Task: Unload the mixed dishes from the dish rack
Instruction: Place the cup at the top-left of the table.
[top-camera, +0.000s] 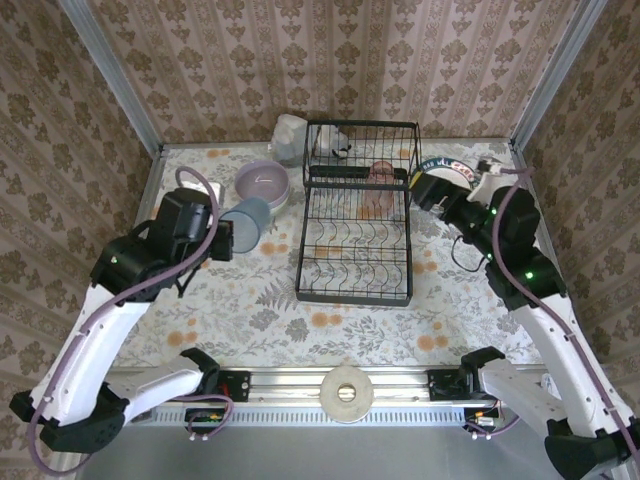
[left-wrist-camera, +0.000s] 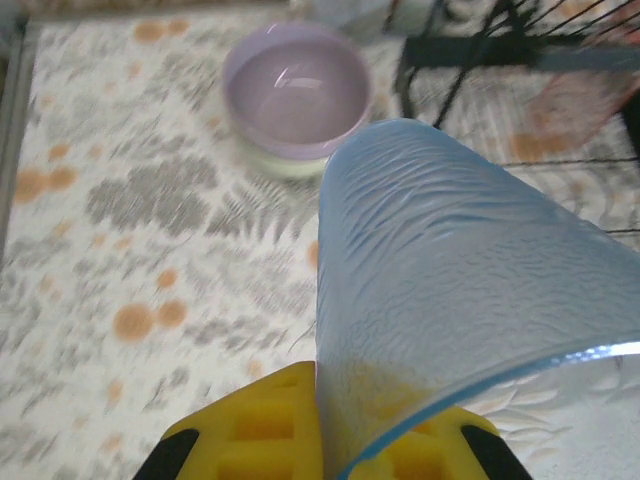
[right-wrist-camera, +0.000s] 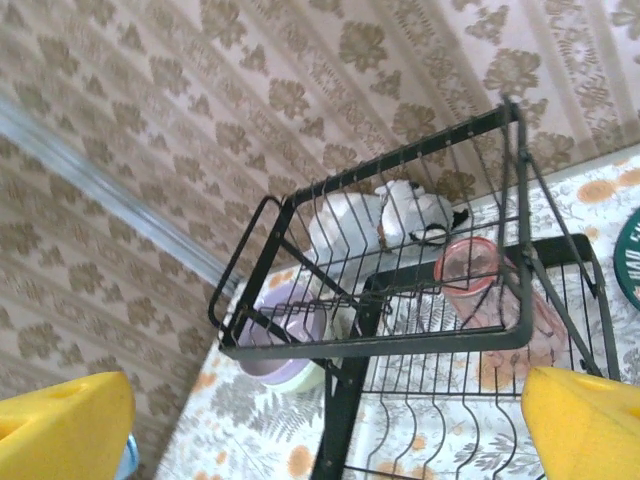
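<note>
I have the left tool (top-camera: 228, 238) closed on the grey-blue tumbler (top-camera: 246, 224). It is held on its side above the tabletop (top-camera: 250, 310), left of the dish rack (top-camera: 357, 262), with its closed base pointing towards the rack. On the left wrist camera the tumbler (left-wrist-camera: 450, 290) takes up the right half of the view, and its rim sits down against the yellow fingers (left-wrist-camera: 265, 430). Just beyond it the lavender bowl (left-wrist-camera: 295, 95) stands upright on the tabletop, nested in the pale green bowl (left-wrist-camera: 288, 166), whose rim shows underneath. From above, that pair (top-camera: 263, 183) sits beside the rack's far left corner. The right tool (top-camera: 422, 190) is at the rack's right side, level with the upper tier, and its jaws are spread wide with nothing between them. On the right wrist camera its two yellow fingers (right-wrist-camera: 60, 430) stand far apart at the bottom corners. Between them I see the rack (right-wrist-camera: 400, 335) with the pink tumbler (right-wrist-camera: 490, 290) lying on its side in the wires. From above, the pink tumbler (top-camera: 378, 188) lies where the two tiers meet. A grey-white lumpy object (top-camera: 340, 142) rests in the far tier, and another (top-camera: 289, 136) stands on the tabletop just left of it. A plate (top-camera: 452, 168) lies flat on the tabletop right of the rack, partly behind the right arm. Its rim looks dark and patterned, but I can't be sure from here.
</note>
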